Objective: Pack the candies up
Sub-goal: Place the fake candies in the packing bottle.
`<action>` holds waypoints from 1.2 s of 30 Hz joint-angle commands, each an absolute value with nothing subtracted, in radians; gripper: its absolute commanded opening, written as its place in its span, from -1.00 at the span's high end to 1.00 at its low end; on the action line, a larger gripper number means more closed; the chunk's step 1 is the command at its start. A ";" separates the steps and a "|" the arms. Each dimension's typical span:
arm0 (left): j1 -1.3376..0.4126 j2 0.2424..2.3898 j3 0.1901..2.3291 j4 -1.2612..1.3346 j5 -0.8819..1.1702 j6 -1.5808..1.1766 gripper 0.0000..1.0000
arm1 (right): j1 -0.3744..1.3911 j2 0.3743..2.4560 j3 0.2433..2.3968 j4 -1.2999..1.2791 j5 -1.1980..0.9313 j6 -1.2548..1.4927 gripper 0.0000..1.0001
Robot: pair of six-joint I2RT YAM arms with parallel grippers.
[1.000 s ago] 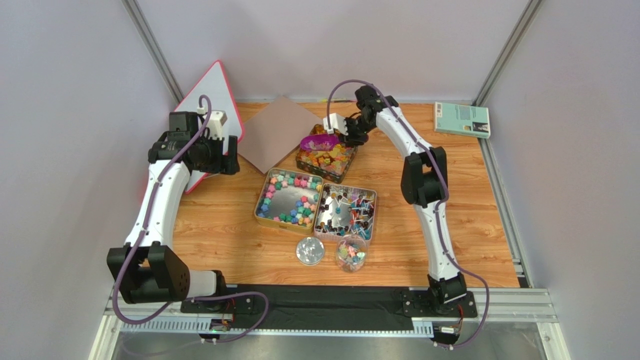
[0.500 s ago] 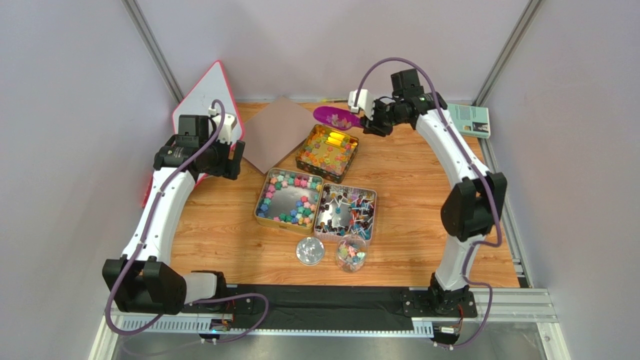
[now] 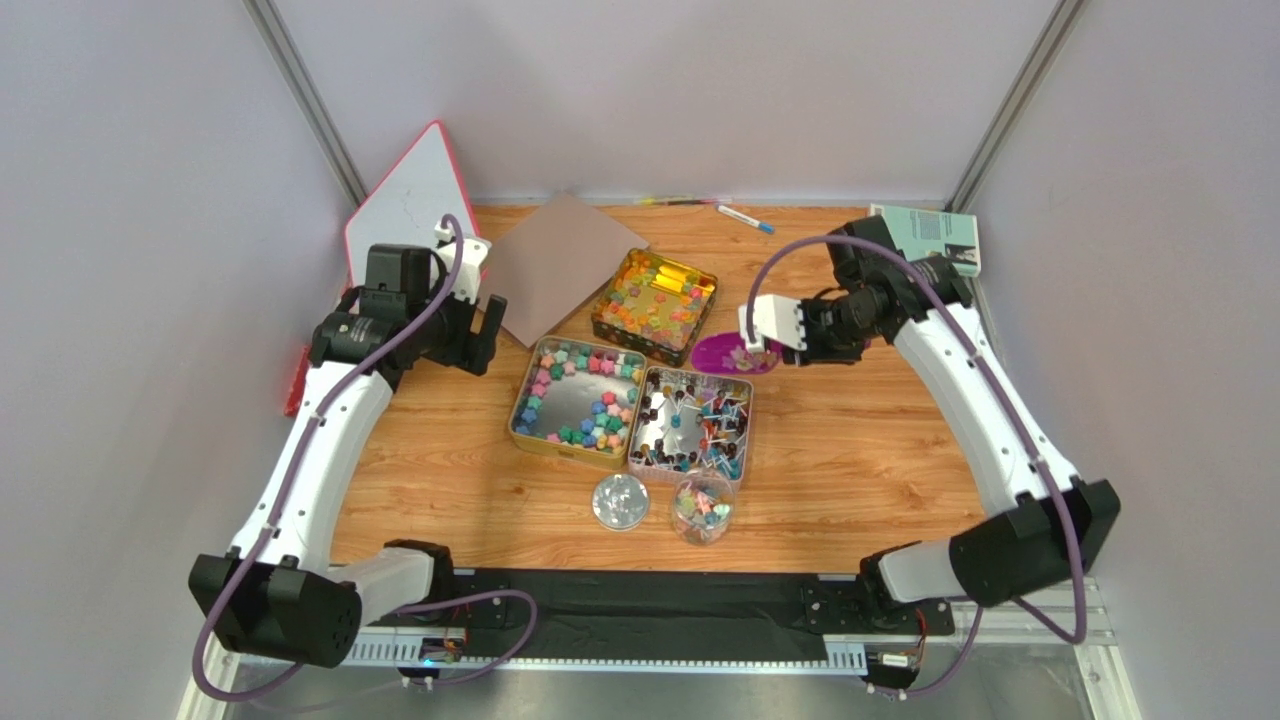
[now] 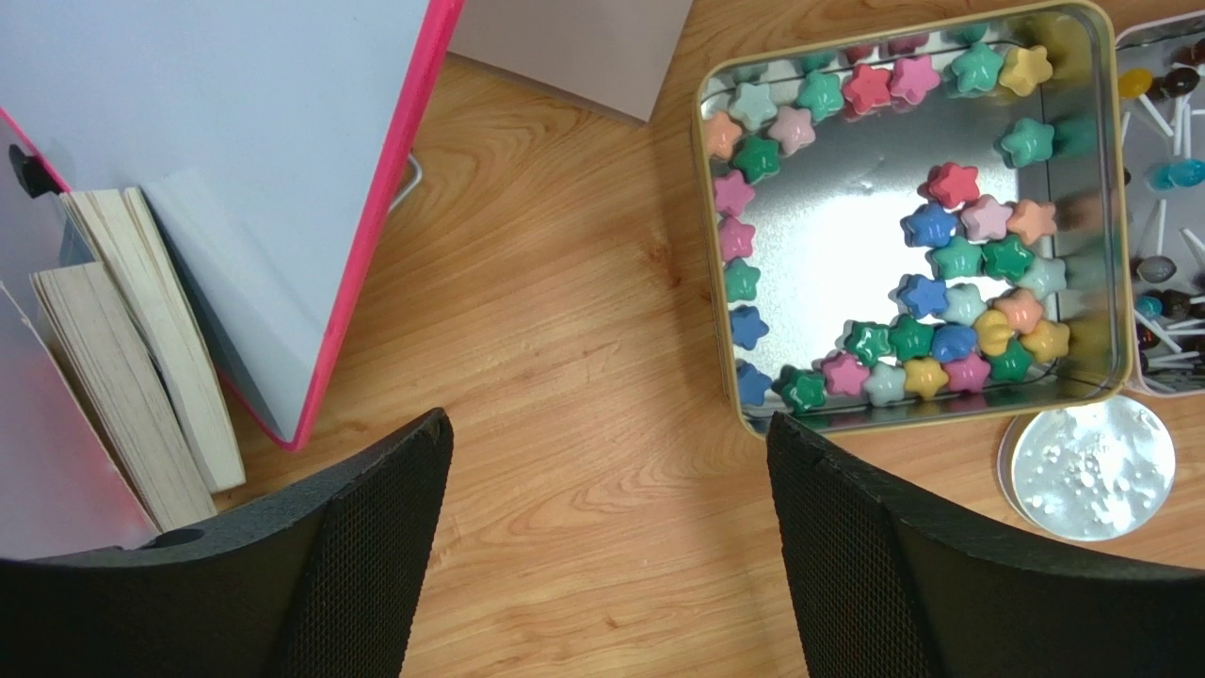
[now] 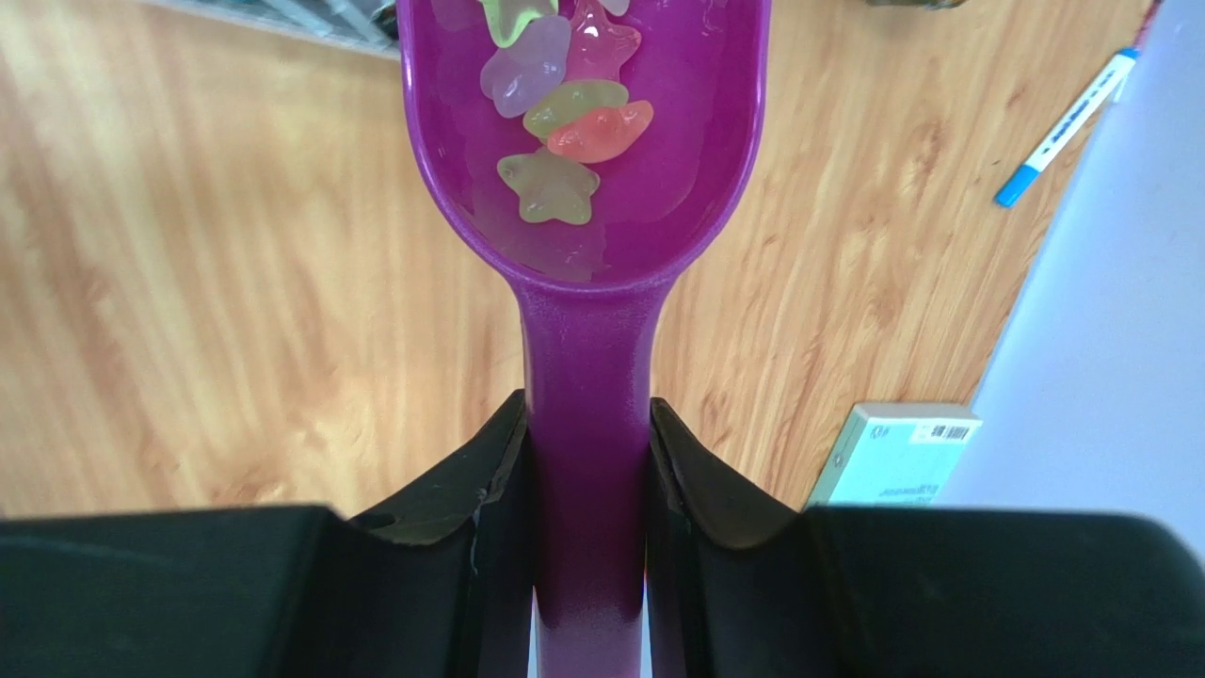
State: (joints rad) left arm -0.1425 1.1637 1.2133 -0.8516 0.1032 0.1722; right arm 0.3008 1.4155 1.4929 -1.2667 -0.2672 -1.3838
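Currently right gripper (image 5: 587, 424) clamps the handle of the purple plastic scoop (image 5: 707, 127). Its long axis runs straight out from the fingers, with translucent star-shaped candies (image 5: 552, 185) in the bowl just ahead. Small clear candy jar (image 3: 700, 510) sits sideways off the scoop tip, nearer this arm. Left gripper (image 4: 608, 438) is wide, holding nothing.

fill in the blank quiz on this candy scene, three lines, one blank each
1. The right tool is shut on the handle of a ___ scoop.
2. The scoop's bowl holds several candies; the one nearest the handle is shaped like a ___.
3. The left tool hangs over bare wood, its jaws ___ and holding nothing.

Missing words: purple; star; open
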 commanded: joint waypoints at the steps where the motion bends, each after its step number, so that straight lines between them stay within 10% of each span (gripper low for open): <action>1: -0.144 1.114 1.190 -0.845 0.110 0.173 -0.75 | 0.353 1.280 1.407 -1.347 -0.183 -1.450 1.00; 36: -0.147 1.032 1.190 -0.819 0.164 0.120 -0.75 | 1.008 1.115 1.183 -1.399 0.594 -1.246 1.00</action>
